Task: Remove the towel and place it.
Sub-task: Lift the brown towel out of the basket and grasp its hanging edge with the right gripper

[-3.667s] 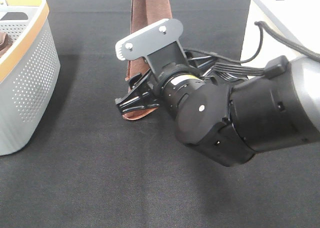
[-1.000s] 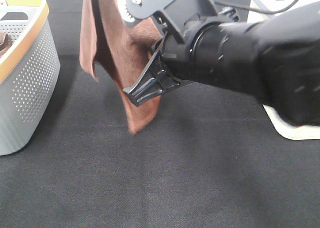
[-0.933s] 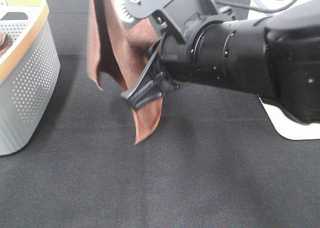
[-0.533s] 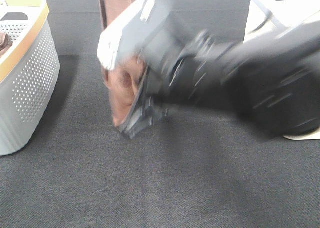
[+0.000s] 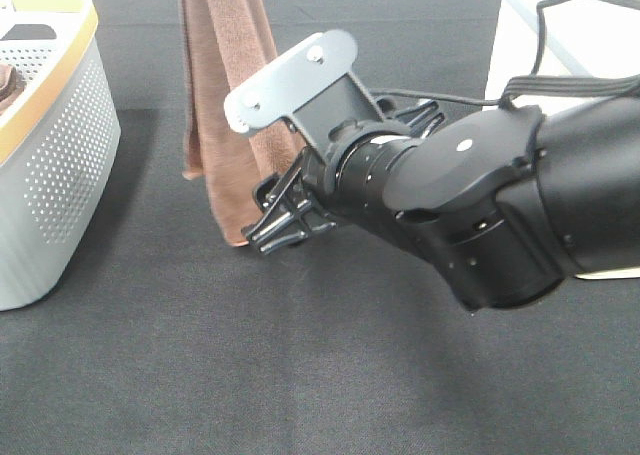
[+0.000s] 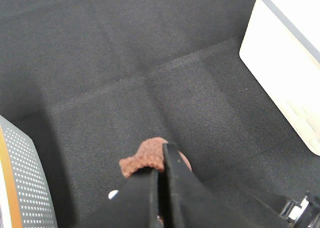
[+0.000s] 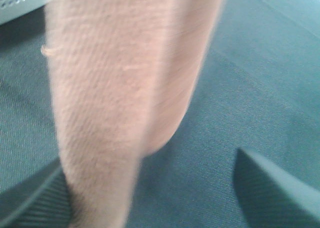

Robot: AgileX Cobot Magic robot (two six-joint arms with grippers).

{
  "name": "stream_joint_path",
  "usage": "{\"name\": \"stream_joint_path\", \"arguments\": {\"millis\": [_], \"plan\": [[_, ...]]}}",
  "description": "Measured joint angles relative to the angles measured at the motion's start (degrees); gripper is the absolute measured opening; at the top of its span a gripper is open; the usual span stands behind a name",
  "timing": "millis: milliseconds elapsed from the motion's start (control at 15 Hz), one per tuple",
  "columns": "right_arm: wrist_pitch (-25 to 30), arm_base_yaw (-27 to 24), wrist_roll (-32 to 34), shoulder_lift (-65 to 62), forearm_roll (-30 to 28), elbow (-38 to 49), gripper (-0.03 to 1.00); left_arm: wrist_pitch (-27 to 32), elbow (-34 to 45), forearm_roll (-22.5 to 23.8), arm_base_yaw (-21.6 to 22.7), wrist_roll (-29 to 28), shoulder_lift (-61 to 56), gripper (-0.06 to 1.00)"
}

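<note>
**A:** Where is the towel [image 5: 222, 85]?

**B:** It hangs over the bench [image 5: 300, 375] as a long folded strip. In the high view it runs down from the top edge of the frame. It is to the right of the perforated white basket [image 5: 60, 155] and apart from it. It ends in a folded-over tip just beside the right tool [image 5: 283, 212].

**A:** What has hold of it?

**B:** The left tool [image 6: 161, 160]. Its wrist view shows both fingers [image 6: 180, 198] pressed together with no gap. A bunched knob of the reddish-brown cloth pokes out past their tips. The tool itself sits above the high view's frame.

**A:** And the right tool?

**B:** It is spread wide and grips nothing. In its own wrist view the two dark fingers [image 7: 270, 188] stand at either side, with the towel hanging down between them. The cloth is close against one finger, overlapping it in the picture, and well apart from the other. That view is blurred, so I cannot tell whether cloth and finger touch.

**A:** Does the tip reach the bench?

**B:** I cannot tell. From above, the black arm covers part of it. The wrist view shows dark bench cloth beyond the rounded end.

**A:** Anything else there?

**B:** A white box [image 5: 590, 40] at the far right of the bench, with black cables crossing it.
</note>
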Motion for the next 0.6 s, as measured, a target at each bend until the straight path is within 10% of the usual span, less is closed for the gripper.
{"name": "stream_joint_path", "arguments": {"millis": [200, 600], "plan": [[2.58, 0.00, -0.86, -6.65, 2.52, 0.00, 0.78, -1.83, 0.00, 0.86, 0.00, 0.00, 0.06, 0.00], [28.59, 0.00, -3.72, -18.68, 1.89, 0.00, 0.55, -3.67, 0.00, 1.55, 0.00, 0.00, 0.06, 0.00]]}}
